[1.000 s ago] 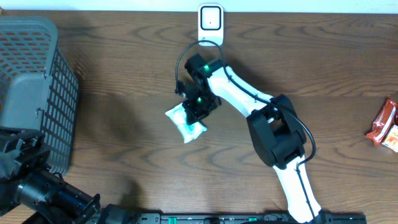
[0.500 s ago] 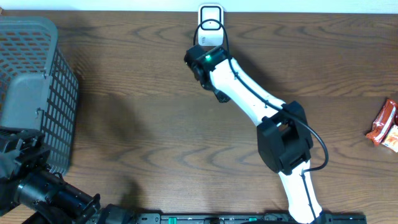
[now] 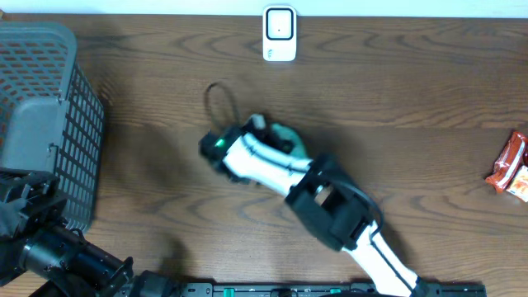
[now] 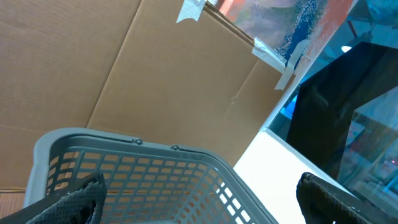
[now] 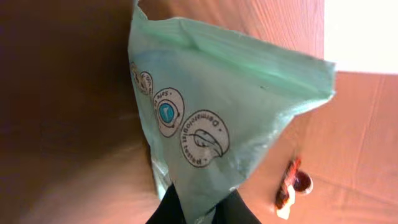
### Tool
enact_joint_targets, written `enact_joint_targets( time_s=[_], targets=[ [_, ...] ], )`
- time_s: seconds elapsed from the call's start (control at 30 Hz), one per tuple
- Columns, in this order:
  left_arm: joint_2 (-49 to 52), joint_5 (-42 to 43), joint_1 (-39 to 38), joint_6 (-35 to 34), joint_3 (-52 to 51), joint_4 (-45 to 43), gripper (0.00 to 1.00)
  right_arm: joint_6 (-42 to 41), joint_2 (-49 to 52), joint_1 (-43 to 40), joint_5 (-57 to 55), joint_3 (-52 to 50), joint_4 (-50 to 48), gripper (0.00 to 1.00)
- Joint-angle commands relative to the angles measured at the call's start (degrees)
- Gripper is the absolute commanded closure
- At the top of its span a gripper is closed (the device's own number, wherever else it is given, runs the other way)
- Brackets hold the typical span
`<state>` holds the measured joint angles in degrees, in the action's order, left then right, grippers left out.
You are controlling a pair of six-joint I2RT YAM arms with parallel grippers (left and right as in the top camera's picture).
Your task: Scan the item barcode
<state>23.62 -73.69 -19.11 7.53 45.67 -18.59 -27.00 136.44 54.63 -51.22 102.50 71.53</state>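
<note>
The item is a pale green pouch with round printed logos. My right gripper is shut on its lower corner, so it hangs in front of the right wrist camera. In the overhead view a bit of the pouch shows behind the right arm, over the table's middle. The white barcode scanner stands at the far edge, well apart from the pouch. My left gripper is open and holds nothing, its fingers wide apart over the grey basket.
A grey mesh basket fills the left end of the table, with the left arm beside it at the front left. A red snack packet lies at the right edge. Brown cardboard stands behind the basket.
The right arm swung away from the scanner, back toward the middle of the table and to the left, with the pouch still in its grip. The left arm has not moved.
</note>
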Motion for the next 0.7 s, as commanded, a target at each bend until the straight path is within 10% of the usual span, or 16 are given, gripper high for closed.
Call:
enact_joint_targets(
  time_s=[0.0, 0.2, 0.33, 0.67],
  targets=[
    [-0.42, -0.55, 0.28, 0.33, 0.42, -0.28, 0.02, -2.95, -0.39, 4.20, 2.69, 0.17, -1.86, 0.99],
    [-0.42, -0.55, 0.28, 0.35, 0.42, -0.28, 0.02, -2.95, -0.39, 8.22, 5.84, 0.17, -3.15, 0.98],
    [-0.42, -0.55, 0.28, 0.33, 0.42, -0.28, 0.02, -2.95, -0.39, 9.49, 9.90, 0.17, -3.23, 0.60],
    [-0.42, -0.55, 0.28, 0.33, 0.42, -0.28, 0.02, -2.71, -1.92, 10.12, 25.44, 5.18, 2.27, 0.54]
  ],
)
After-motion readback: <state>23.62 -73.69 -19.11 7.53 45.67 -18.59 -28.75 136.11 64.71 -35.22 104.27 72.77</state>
